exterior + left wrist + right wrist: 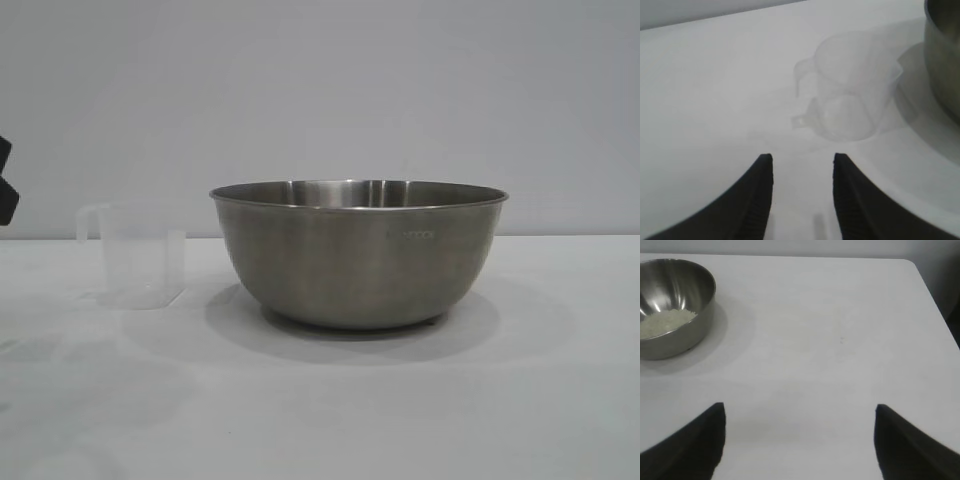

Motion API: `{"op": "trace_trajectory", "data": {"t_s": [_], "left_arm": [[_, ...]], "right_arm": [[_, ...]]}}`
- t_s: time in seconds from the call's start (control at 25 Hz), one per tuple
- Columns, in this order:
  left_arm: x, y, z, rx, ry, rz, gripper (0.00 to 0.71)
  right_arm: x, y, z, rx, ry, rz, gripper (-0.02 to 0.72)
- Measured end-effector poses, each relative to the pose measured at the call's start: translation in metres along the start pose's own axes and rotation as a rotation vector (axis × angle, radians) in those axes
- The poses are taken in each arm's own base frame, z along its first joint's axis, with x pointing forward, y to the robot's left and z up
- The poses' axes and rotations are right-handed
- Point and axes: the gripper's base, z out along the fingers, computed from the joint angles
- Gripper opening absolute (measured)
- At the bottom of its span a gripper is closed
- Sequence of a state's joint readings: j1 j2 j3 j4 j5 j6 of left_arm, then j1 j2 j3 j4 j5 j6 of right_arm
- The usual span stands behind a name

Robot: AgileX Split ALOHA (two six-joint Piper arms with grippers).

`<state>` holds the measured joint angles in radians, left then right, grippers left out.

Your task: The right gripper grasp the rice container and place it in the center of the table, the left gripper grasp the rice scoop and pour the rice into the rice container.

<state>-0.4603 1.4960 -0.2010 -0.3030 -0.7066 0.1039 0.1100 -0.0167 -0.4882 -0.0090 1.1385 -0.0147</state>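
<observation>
Beside my rice container [358, 255], lettering too faint to read, the rice scoop [140, 255] stands free; left end effector [802, 165] and right end effector [800, 412] both gape, empty.

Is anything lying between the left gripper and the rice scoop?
No. In the left wrist view only bare table separates the open left gripper from the rice scoop, which stands upright and empty beside the rice container.

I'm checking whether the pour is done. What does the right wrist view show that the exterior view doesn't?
Only the right wrist view: the rice lying inside the rice container, and the open right gripper held back over bare table. Only the exterior view: the rice scoop standing upright and empty beside the container, and an edge of the left gripper. Both: the steel container on the white table.
</observation>
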Motion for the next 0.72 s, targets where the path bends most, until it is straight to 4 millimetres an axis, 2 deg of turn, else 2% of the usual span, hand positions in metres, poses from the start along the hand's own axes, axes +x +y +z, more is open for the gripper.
{"op": "trace_trajectory", "data": {"t_s": [0.2, 0.4, 0.6, 0.72], "left_arm": [[-0.01, -0.004, -0.007, 0.037, 0.054, -0.022, 0.244], [-0.042, -0.011, -0.015, 0.093, 0.032, -0.041, 0.244], [-0.073, -0.015, -0.041, 0.154, -0.027, -0.039, 0.244], [-0.084, -0.015, -0.059, 0.183, -0.047, -0.034, 0.244]], "right_arm": [[0.0, 0.0, 0.0, 0.0, 0.0, 0.0, 0.563], [0.0, 0.0, 0.0, 0.0, 0.0, 0.0, 0.563], [0.0, 0.0, 0.0, 0.0, 0.0, 0.0, 0.563], [0.0, 0.0, 0.0, 0.0, 0.0, 0.0, 0.563]]}}
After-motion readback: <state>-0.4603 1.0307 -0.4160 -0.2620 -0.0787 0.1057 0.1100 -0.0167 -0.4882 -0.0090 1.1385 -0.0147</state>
